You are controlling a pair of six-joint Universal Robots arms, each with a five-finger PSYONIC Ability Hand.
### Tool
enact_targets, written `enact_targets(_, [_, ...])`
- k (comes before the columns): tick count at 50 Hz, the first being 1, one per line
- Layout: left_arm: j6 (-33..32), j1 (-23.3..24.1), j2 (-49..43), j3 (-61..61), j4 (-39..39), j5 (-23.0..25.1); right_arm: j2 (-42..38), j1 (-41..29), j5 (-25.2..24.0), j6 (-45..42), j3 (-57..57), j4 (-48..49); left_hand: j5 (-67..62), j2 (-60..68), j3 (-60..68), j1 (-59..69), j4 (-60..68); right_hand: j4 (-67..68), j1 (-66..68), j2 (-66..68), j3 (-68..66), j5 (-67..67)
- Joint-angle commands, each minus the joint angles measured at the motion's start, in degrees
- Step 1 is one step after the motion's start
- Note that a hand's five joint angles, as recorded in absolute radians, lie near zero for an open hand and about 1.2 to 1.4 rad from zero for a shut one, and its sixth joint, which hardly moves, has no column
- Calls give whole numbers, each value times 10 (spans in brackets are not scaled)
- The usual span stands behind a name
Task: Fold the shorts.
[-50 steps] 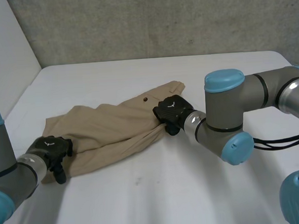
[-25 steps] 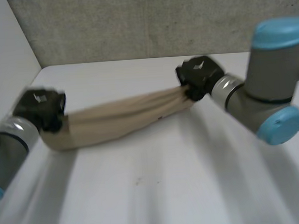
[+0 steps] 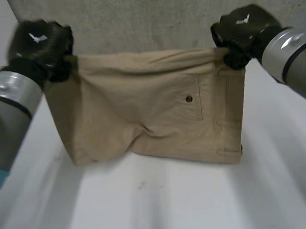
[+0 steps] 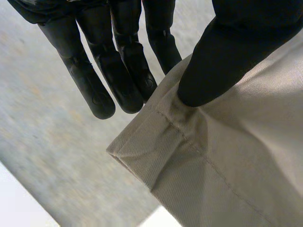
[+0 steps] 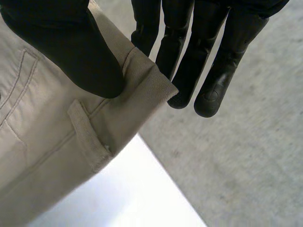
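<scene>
The tan shorts (image 3: 152, 109) hang spread out above the white table (image 3: 163, 202), lifted by their two upper corners, with a buttoned back pocket facing me. My left hand (image 3: 41, 46) pinches the hemmed corner of the shorts (image 4: 222, 156) between thumb and fingers (image 4: 120, 71). My right hand (image 3: 240, 31) pinches the waistband corner of the shorts (image 5: 80, 127) by a belt loop, thumb against straight fingers (image 5: 208, 61). The lower edge of the shorts sits just at the table.
A grey wall (image 3: 152, 21) stands behind the table. Bare white tabletop lies in front of the hanging shorts and to both sides.
Both hands rose from the table with the shorts, which went from a crumpled heap to a stretched band and now hang flat. The left hand closed on its corner.
</scene>
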State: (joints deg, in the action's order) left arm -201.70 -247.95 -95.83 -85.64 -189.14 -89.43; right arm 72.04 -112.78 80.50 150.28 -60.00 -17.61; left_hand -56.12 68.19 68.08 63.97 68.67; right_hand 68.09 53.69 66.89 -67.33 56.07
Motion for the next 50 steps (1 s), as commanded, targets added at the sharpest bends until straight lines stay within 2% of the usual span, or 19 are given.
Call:
enact_targets(1, [-25, 0, -128, 105, -13, 3, -91, -6, 30, -18, 94, 19, -139, 118, 119, 160, 113, 119, 263, 131, -127, 139])
enact_targets(6, [-62, 8, -148, 205, -133, 5, -133, -7, 35, 3, 202, 140, -139, 118, 119, 160, 113, 119, 263, 131, -127, 139])
enact_targets(7, [-66, 7, -145, 218, -209, 5, -134, -6, 36, 16, 220, 194, -139, 118, 119, 160, 113, 119, 263, 131, -127, 139])
enact_targets(10, [-64, 6, -135, 217, -327, 2, -129, -5, 41, 39, 225, 277, -139, 118, 119, 160, 113, 119, 263, 131, -127, 139])
enact_targets(11, [-63, 6, -120, 216, -395, 1, -122, -5, 50, 53, 221, 319, -139, 118, 119, 160, 113, 119, 263, 131, -127, 139])
enact_targets(13, [-62, 10, -104, 203, -435, 0, -113, -6, 54, 57, 212, 339, -139, 118, 119, 160, 113, 119, 263, 131, -127, 139])
enact_targets(15, [-60, 15, -92, 181, -438, 1, -103, -5, 54, 55, 190, 328, -139, 118, 119, 160, 113, 119, 263, 131, -127, 139])
enact_targets(21, [-57, 22, -95, 116, -389, 2, -97, -4, 50, 55, 126, 270, -139, 118, 119, 160, 113, 119, 263, 131, -127, 139])
enact_targets(29, [-29, 19, -120, 18, -250, 2, -100, -1, 47, 50, 46, 182, -139, 118, 119, 160, 113, 119, 263, 131, -127, 139])
enact_targets(34, [-26, 19, -123, -44, -158, 1, -123, -6, 41, 0, -11, 96, -139, 118, 119, 160, 113, 119, 263, 131, -127, 139])
enact_targets(38, [-26, 20, -120, -74, -94, -1, -130, -5, 45, -36, -41, 52, -139, 118, 119, 160, 113, 119, 263, 131, -127, 139])
enact_targets(43, [-28, 19, -91, -99, -20, -2, -124, 1, 46, -42, -78, 25, -139, 118, 119, 160, 113, 119, 263, 131, -127, 139])
enact_targets(45, [-28, 19, -70, -109, 13, -2, -107, 2, 48, -50, -101, 0, -139, 118, 119, 160, 113, 119, 263, 131, -127, 139])
enact_targets(50, [-30, 20, -23, -147, 154, -1, -38, 4, 49, -92, -162, -93, -139, 118, 119, 160, 113, 119, 263, 131, -127, 139])
